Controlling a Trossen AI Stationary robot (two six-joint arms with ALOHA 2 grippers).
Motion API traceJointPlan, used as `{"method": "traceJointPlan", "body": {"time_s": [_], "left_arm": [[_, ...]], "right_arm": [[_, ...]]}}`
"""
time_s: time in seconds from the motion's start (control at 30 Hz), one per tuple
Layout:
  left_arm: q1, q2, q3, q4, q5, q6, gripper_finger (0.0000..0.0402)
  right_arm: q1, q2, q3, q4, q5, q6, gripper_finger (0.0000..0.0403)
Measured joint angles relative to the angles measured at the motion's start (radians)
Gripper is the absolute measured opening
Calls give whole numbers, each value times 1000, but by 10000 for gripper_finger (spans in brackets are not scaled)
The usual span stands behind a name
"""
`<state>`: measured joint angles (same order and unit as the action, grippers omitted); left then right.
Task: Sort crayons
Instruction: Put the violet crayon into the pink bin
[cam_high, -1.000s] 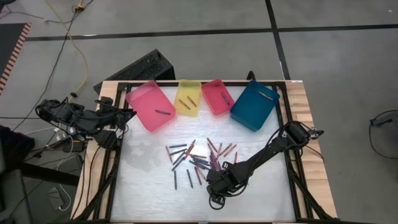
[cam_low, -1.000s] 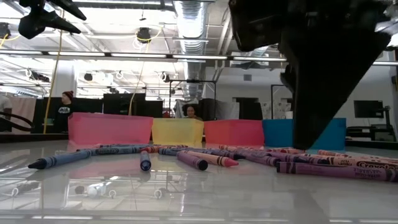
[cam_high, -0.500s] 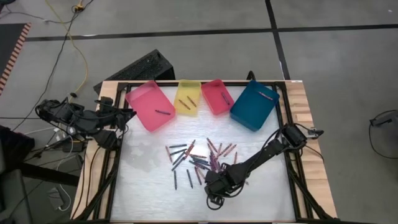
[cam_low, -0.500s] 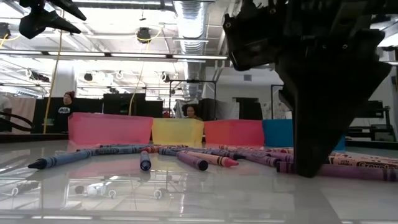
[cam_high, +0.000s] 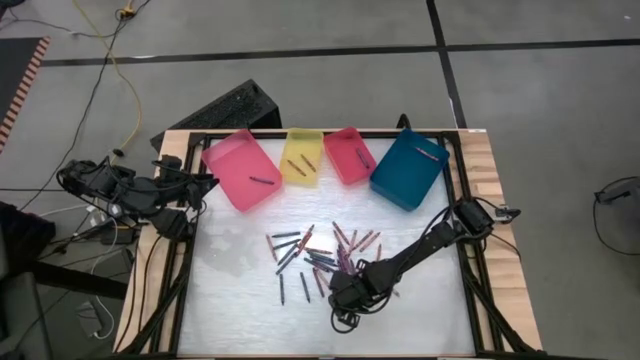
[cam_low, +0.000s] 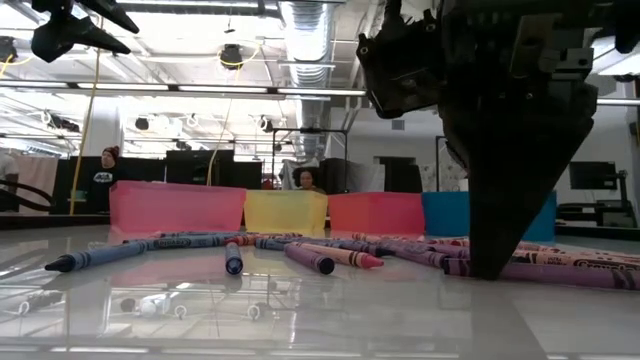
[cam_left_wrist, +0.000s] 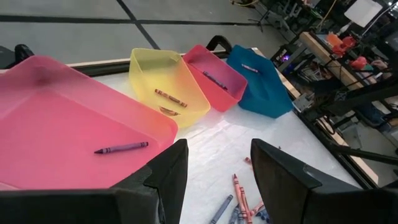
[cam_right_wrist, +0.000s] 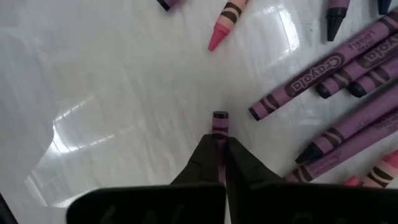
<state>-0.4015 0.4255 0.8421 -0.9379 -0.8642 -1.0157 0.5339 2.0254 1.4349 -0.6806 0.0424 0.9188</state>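
Right gripper (cam_right_wrist: 219, 144) pinched tight on a purple crayon (cam_right_wrist: 219, 124) lying on the table (cam_high: 240, 290), at the near edge of the crayon pile (cam_high: 320, 255). Left gripper (cam_left_wrist: 214, 174) parted, empty, by the pink tray (cam_left_wrist: 56, 118).

Four plastic trays sit in a row: a large pink tray (cam_high: 241, 170), a yellow tray (cam_high: 302, 156), a red tray (cam_high: 349, 154) and a deep teal-blue tray (cam_high: 409, 168). The table surface (cam_high: 230, 280) is glossy white, framed by black rails (cam_high: 187, 262) and pale wood edges (cam_high: 505, 260). Scattered crayons (cam_high: 318, 258) are purple, pink, red and dark blue, their paper wrappers printed with black bands and lettering. A purple crayon (cam_left_wrist: 121, 148) lies in the pink tray, and a red-orange one (cam_left_wrist: 170, 97) in the yellow tray. Both robot arms are matte black. The floor (cam_high: 300, 30) is grey with dark stripes and a yellow cable (cam_high: 122, 70).
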Motion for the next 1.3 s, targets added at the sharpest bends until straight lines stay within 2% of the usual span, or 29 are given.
{"method": "traceJointPlan", "body": {"time_s": [0.2,0.33,0.5,0.8,1.1,1.3], "left_arm": [[0,0,0,0,0,0,165],[0,0,0,0,0,0,165],[0,0,0,0,0,16,165],[0,0,0,-14,-5,28,165],[0,0,0,-23,-15,51,165],[0,0,0,-23,-15,73,165]], "right_arm": [[-14,4,30,-17,-41,-8,7],[-21,7,61,-33,-106,-13,5],[-29,3,98,-37,-215,-81,5],[-88,1,156,-45,-331,-236,5],[-249,-1,207,-33,-337,-440,5],[-416,-1,213,131,-331,-502,5]]}}
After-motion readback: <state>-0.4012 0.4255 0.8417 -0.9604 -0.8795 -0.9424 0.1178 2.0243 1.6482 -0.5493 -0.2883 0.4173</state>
